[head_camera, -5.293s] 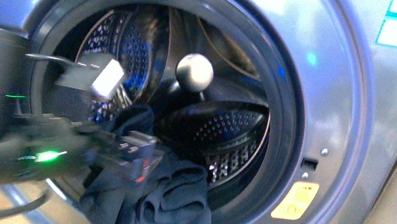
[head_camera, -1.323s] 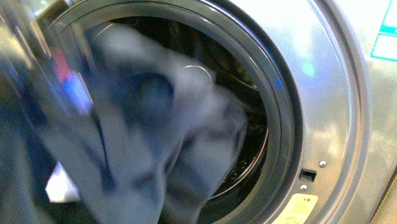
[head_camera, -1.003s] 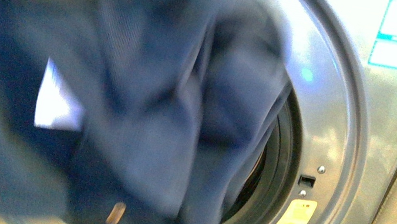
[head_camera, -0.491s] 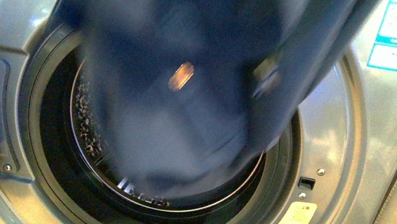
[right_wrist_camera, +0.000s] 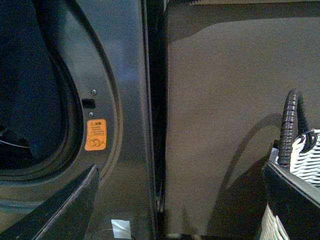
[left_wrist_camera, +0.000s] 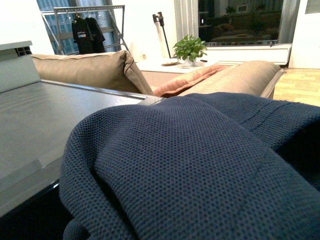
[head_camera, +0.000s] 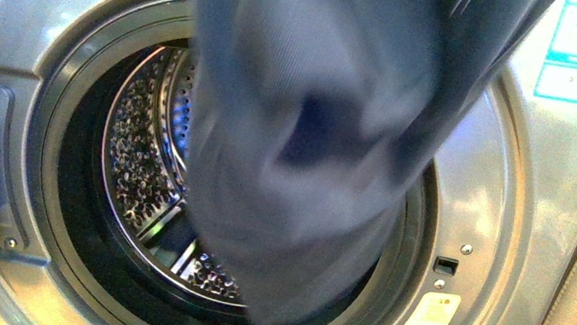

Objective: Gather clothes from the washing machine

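As the navy garment hangs below our left gripper, likely raised to clear the drum, we cannot tell its grip; our right gripper gapes empty.

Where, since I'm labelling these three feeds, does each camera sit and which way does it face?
Front: on the body, facing the open grey metallic washing machine; a dark navy knit garment hangs before it; no arm shows.
Left wrist: looks over that garment toward a beige sofa; no gripper shows.
Right wrist: faces the machine's front by its yellow sticker; right gripper open.
Shared: sticker, front and right wrist.
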Tool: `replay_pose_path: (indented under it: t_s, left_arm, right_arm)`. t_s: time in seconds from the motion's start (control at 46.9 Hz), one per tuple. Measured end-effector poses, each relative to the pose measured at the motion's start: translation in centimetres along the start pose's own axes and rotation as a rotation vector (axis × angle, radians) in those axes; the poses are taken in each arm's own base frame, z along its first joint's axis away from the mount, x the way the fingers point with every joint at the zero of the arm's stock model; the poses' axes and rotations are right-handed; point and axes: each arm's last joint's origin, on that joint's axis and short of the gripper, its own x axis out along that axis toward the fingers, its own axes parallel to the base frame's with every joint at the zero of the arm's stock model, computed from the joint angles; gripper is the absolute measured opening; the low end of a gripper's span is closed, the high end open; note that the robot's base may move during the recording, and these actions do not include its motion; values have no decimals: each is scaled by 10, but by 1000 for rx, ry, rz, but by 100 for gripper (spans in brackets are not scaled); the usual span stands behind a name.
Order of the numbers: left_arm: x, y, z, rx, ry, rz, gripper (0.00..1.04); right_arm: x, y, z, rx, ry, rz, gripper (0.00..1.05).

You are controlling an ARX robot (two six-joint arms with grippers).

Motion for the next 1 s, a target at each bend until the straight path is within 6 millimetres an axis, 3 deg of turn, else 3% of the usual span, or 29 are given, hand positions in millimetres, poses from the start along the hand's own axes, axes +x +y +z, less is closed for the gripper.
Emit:
replay_pose_path:
  t_s: [0.277,1.003]
  left_arm:
    - [5,-2,40,-58,-91,-35,14]
    - [6,-2,41,-64,-93,-37,14]
  right_arm:
    - [0,0,0,0,0,0,97]
    - [0,0,0,0,0,0,97]
